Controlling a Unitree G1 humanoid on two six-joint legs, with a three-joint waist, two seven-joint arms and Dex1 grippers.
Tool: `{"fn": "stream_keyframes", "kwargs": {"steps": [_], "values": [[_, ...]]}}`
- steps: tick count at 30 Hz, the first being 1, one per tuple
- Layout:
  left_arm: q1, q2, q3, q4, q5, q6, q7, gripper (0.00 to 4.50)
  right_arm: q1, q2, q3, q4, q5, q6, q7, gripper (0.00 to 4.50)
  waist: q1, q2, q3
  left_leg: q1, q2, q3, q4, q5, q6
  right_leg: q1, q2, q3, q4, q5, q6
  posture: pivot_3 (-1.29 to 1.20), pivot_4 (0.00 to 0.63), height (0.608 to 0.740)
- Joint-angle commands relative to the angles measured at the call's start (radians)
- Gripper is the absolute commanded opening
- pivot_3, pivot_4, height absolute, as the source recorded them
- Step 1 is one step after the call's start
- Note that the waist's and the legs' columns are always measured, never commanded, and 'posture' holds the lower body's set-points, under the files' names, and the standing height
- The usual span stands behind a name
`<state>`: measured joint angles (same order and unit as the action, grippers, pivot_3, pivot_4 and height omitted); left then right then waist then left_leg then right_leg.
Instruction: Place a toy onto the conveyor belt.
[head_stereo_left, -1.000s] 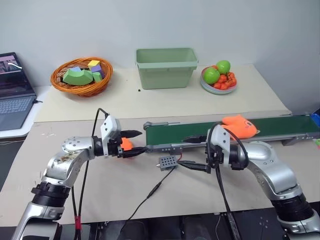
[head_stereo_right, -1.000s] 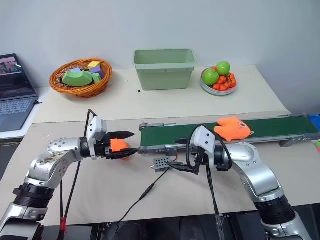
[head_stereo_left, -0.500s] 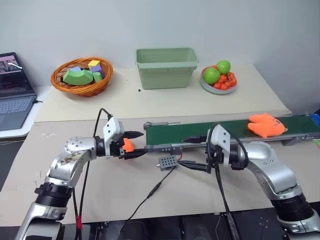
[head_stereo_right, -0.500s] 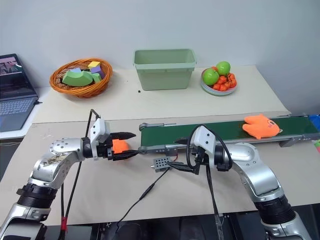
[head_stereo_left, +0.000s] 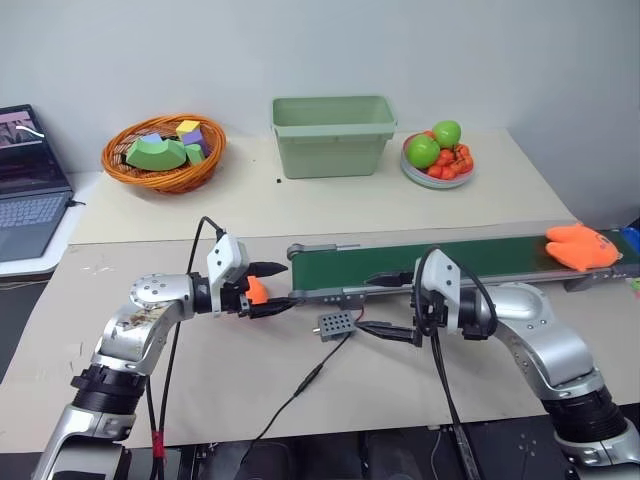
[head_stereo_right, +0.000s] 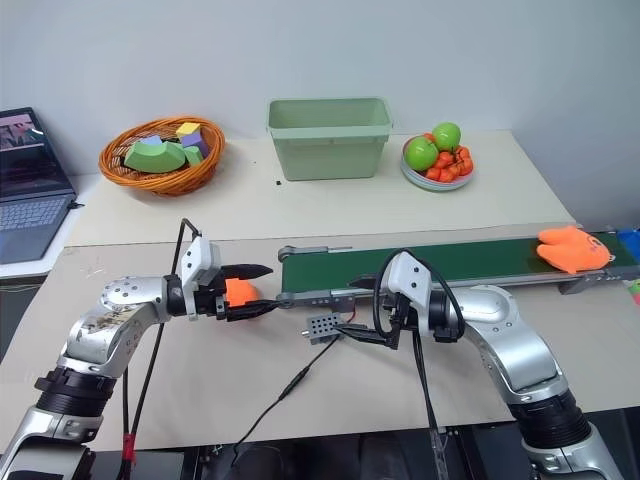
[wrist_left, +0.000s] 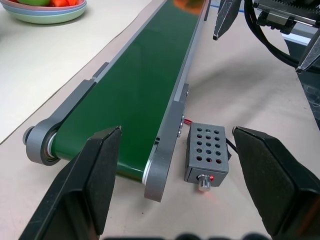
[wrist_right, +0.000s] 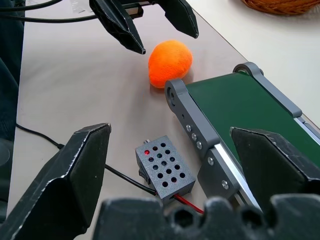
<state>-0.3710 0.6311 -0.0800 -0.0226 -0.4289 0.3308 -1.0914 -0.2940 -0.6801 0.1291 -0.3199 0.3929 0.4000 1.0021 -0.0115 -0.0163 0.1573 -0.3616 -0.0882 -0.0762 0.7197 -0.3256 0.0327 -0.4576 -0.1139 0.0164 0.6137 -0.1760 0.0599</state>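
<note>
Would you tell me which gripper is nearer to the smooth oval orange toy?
Left. The left gripper hovers at the oval toy, open and empty; the right gripper sits further along the conveyor belt.

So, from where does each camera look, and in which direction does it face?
Left eye and right eye views: on the head, facing forward and down over both arms at the conveyor belt, with another toy at its far right end.
Left wrist view: along the open left claw down the belt; the right claw hangs above.
Right wrist view: along the open right claw at the belt's roller end, the smooth oval orange toy and the left claw.
Both wrist views share the grey control box.
</note>
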Motion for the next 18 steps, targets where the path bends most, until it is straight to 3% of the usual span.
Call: {"fn": "stream_keyframes", "kwargs": {"steps": [1,18], "values": [[-0.012,-0.004,0.030,-0.014,-0.005,-0.019,0.000,3.77,-0.010,-0.006,-0.018,-0.004,-0.013,-0.031,0.002,4.50,0.000,0.000,0.000,0.000,0.000,0.000,0.000,0.000,0.000,0.000,0.000,0.000,0.000,0.000,0.000,0.00,0.150,0.728],[-0.008,0.001,0.048,-0.015,0.000,-0.021,0.003,3.77,0.011,-0.004,-0.029,0.087,-0.043,-0.139,0.042,4.50,0.000,0.000,0.000,0.000,0.000,0.000,0.000,0.000,0.000,0.000,0.000,0.000,0.000,0.000,0.000,0.00,0.150,0.728]]}}
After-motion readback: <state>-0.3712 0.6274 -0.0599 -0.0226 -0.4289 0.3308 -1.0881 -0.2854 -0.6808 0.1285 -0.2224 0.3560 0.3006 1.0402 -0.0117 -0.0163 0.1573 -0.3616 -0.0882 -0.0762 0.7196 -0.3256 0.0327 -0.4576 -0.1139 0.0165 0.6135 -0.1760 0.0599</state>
